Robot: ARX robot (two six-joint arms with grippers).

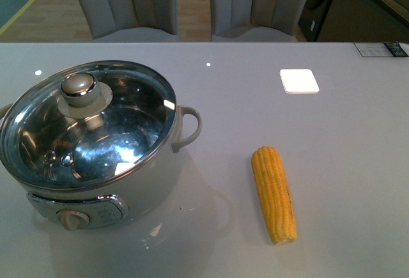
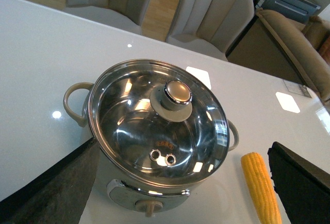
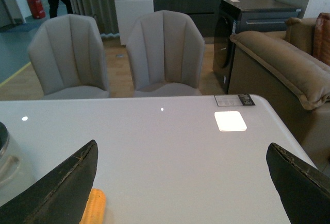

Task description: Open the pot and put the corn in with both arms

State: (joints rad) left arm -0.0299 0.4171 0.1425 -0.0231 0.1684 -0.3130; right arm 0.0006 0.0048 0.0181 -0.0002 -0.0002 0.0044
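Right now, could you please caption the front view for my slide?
The pot with its glass lid on stands on the white table, the corn lying apart to its right.

Front cam looks down; all views share corn [image 1: 274, 195].

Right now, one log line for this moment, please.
pot: lid on | corn: on table, right of pot | left tool: open, short of pot | right tool: open, above table | nothing grasped
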